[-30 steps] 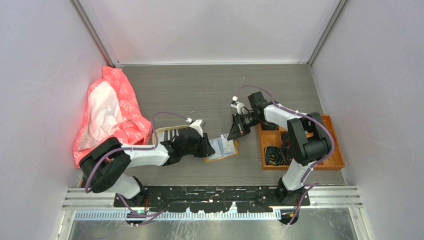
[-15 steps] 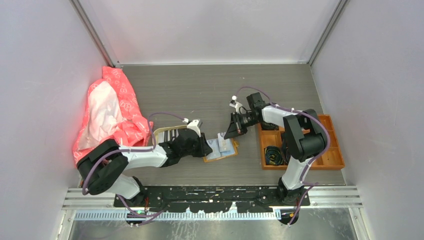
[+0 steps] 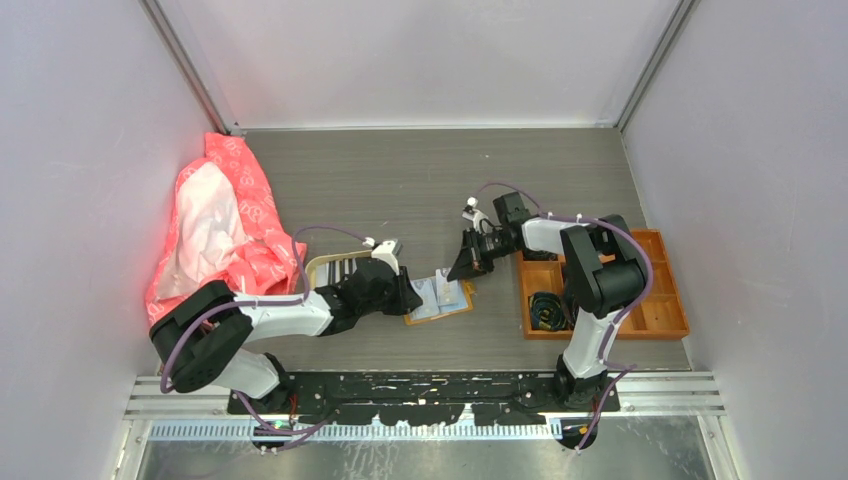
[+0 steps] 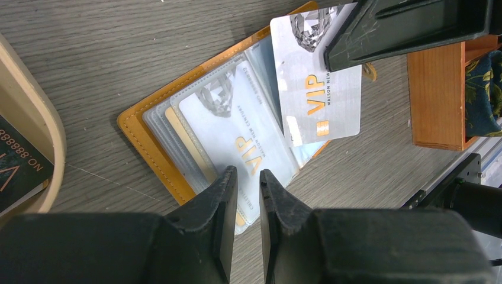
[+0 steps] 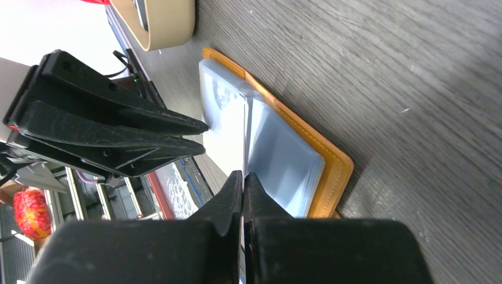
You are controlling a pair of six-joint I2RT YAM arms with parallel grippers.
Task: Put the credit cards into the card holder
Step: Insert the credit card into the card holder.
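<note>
The mustard-orange card holder [image 3: 441, 300] lies open on the table, its clear sleeves up [image 4: 195, 133]. A pale VIP credit card [image 4: 237, 133] sits in a sleeve. My right gripper [image 3: 468, 262] is shut on another pale VIP credit card [image 4: 319, 89] and holds it tilted over the holder's right side; the right wrist view shows this card edge-on [image 5: 244, 148]. My left gripper [image 4: 248, 177] touches the holder's near-left edge, its jaws a narrow gap apart with nothing between them. It also shows in the top view [image 3: 405, 294].
A beige rounded tray [image 3: 335, 268] with a dark card [image 4: 18, 171] sits left of the holder. An orange compartmented box [image 3: 600, 290] with black coils stands on the right. A pink and white bag [image 3: 225, 225] lies at far left.
The left gripper and the card holder have shifted slightly left. The right gripper stays over the holder with its card, its wrist turned a little.
</note>
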